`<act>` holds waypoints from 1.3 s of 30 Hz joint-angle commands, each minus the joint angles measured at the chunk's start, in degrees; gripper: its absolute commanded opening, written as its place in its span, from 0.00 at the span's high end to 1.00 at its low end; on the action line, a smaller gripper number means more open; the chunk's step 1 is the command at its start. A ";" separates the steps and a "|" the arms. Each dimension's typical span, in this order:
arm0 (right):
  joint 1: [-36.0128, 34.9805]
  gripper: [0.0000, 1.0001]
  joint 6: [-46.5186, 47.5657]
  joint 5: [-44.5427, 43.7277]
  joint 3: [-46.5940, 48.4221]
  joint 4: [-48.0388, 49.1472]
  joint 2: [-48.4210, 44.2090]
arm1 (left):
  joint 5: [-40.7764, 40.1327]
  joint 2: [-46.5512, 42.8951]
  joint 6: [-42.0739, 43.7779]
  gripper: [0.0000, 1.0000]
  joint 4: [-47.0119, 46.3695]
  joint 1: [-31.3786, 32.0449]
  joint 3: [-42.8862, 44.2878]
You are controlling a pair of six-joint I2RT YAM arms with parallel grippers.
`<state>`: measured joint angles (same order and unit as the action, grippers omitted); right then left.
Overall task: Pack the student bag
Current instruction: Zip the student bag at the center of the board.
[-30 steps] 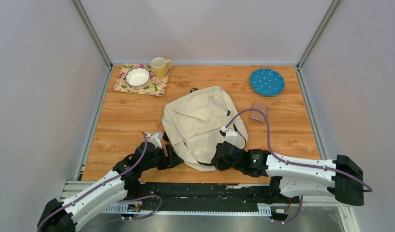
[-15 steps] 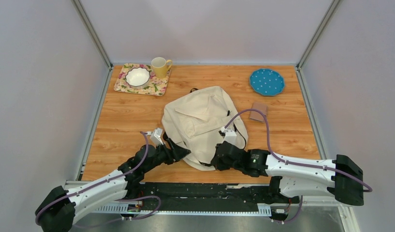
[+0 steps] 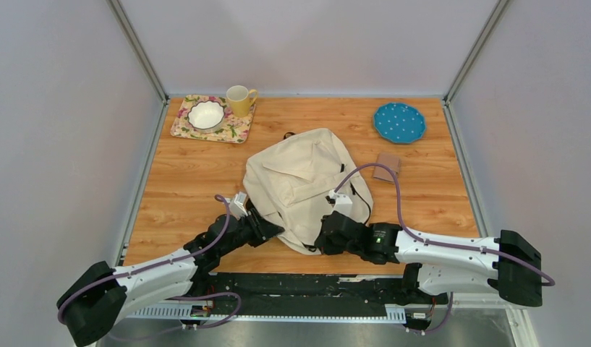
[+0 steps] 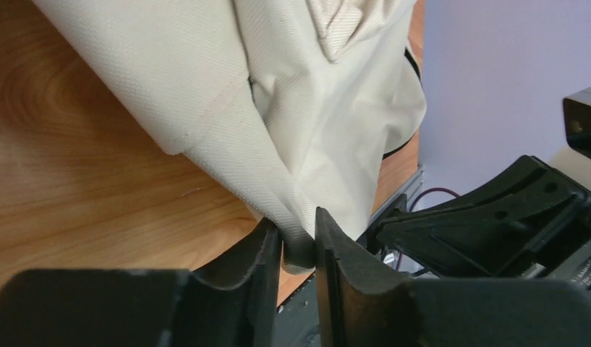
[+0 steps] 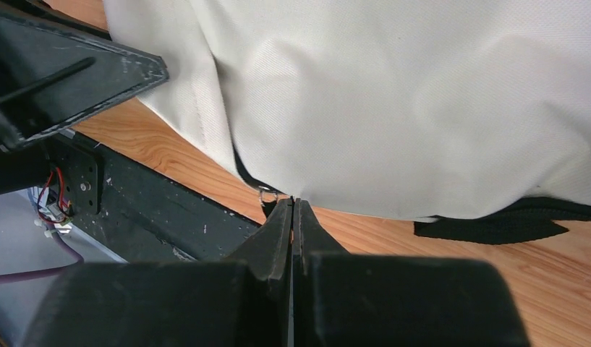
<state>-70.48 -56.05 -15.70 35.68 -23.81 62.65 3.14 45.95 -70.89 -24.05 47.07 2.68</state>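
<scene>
I see the student bag point(image 3: 299, 184) at the centre of the table point(image 3: 169, 195). The left gripper point(image 4: 298, 237) pinches a cloth fold at its near-left corner. The right gripper point(image 5: 291, 208) is clenched at its near hem; hold unclear.

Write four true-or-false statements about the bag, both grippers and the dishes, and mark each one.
1. The jaws of the left gripper pinch a fold of the student bag. True.
2. The jaws of the right gripper stand wide open. False: they are shut, at the bag's near edge.
3. The blue plate lies beyond the bag, toward the right. True.
4. The yellow mug stands on that plate. False: it stands at a corner of the floral tray, beside the white bowl.
</scene>
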 commanded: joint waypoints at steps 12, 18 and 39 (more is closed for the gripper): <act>-0.19 1.00 -3.26 -5.73 -1.49 -5.19 -5.17 | 7.49 -7.18 6.46 1.00 7.00 -14.28 -4.61; -0.10 1.00 -3.19 -8.72 -1.93 -5.98 -8.78 | 11.80 -8.07 8.14 1.00 10.17 -18.42 -4.87; -0.10 1.00 -1.34 -6.53 -0.52 -2.03 -6.23 | 4.89 -8.01 52.86 0.24 54.02 -9.93 31.68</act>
<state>-70.48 -58.35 -21.41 33.89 -27.99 57.01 9.54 34.37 -31.11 24.84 28.99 30.33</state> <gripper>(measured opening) 0.005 0.758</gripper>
